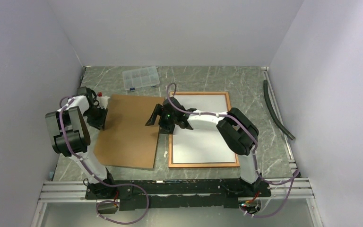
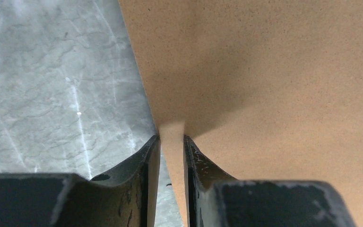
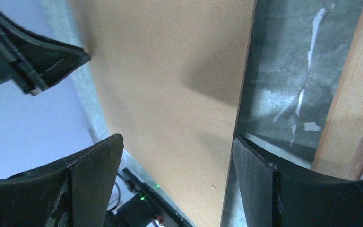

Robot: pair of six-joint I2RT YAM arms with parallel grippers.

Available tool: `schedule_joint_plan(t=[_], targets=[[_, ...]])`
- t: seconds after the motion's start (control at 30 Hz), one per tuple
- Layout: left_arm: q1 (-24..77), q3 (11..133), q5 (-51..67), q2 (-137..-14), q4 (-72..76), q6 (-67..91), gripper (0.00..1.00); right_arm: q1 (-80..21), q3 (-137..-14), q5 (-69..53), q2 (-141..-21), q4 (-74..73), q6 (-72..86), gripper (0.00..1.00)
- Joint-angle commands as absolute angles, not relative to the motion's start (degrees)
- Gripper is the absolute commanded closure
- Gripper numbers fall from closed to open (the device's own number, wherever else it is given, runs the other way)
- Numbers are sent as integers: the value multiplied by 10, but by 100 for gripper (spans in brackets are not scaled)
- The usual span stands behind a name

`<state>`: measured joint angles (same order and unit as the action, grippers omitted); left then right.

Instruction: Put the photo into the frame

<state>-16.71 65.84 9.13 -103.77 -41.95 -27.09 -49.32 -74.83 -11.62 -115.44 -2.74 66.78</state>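
the left pincer is closing on the left edge of the brown backing board, while the right pincer hangs spread wide at the board's right edge, gripping nothing. the frame lies flat on the counter just right of the board, and the white sheet inside it looks like the photo face down. once held by one thin edge, the board may twist loose, and a dragged corner could shove the photo askew

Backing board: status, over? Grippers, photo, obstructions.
Left gripper closing on backing board, left edge. Right gripper open, straddling its right edge. Photo apparently white-side-up inside frame. No obstruction seen.
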Motion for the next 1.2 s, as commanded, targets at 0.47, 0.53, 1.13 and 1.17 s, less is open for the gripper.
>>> schedule_joint_plan(t=[0.47, 0.53, 1.13, 1.17], targets=[[-140, 631, 184, -1067, -458, -277, 74, -514, -666, -296, -1106, 511, 789, 22], [-140, 632, 188, -1064, -461, -277, 74, -514, -666, -287, -1102, 485, 774, 22], [-149, 707, 323, -1080, -588, -292, 76, -514, -672, -312, -1132, 642, 779, 25], [-149, 707, 329, -1080, -592, -293, 76, -514, -666, -308, -1126, 630, 775, 24]])
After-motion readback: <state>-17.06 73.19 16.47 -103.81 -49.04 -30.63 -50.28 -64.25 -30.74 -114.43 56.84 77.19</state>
